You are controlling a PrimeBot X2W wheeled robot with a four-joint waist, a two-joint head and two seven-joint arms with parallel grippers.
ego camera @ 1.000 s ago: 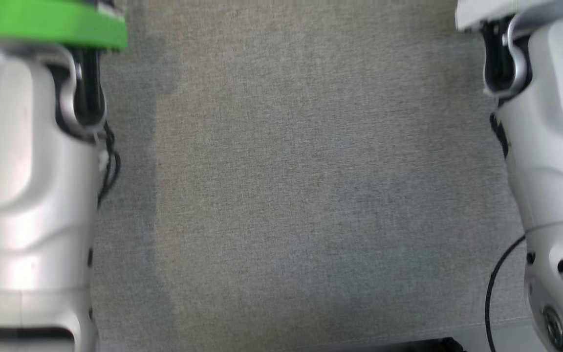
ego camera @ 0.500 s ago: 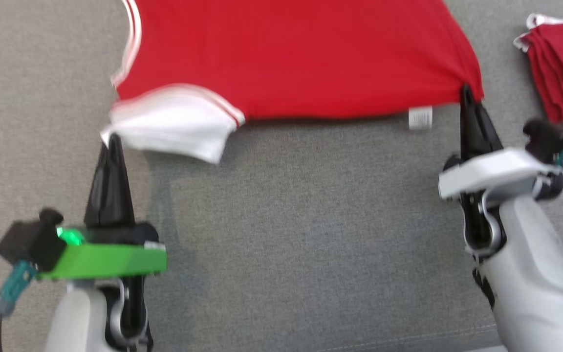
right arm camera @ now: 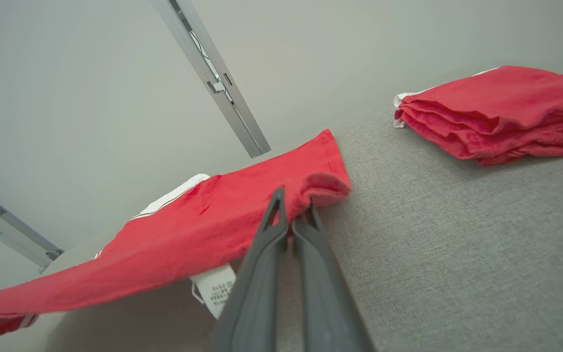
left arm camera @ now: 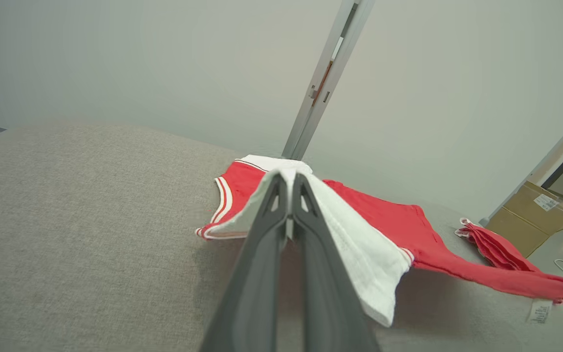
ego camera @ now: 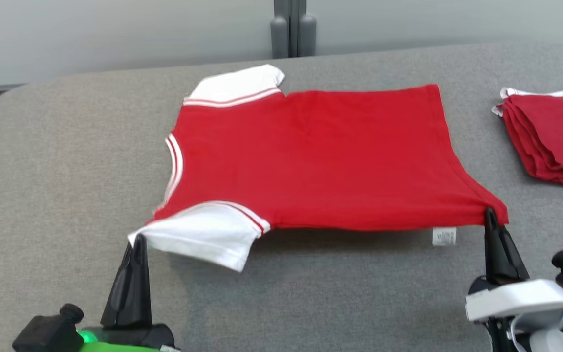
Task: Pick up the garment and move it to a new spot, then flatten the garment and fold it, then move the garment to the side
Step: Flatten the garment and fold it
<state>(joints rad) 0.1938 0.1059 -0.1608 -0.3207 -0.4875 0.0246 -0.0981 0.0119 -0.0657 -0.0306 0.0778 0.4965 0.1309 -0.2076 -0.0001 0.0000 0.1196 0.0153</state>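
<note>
Shirt point(ego camera: 311, 156) on table point(ego camera: 66, 171), near edge raised. Left gripper point(ego camera: 139, 242) pinched shut on white sleeve point(ego camera: 203, 239), right gripper point(ego camera: 490, 215) on hem corner. Probably flattening now, so pull both ends evenly, go low, lay it down taut, and steer clear of that folded pile point(ego camera: 550, 132).

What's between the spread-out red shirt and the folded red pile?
Just bare grey surface separates the shirt from the pile, clearest in the head view.

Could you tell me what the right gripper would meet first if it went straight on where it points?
The red shirt: the right gripper is shut on its hem corner, so it would probably push into that fabric.
</note>
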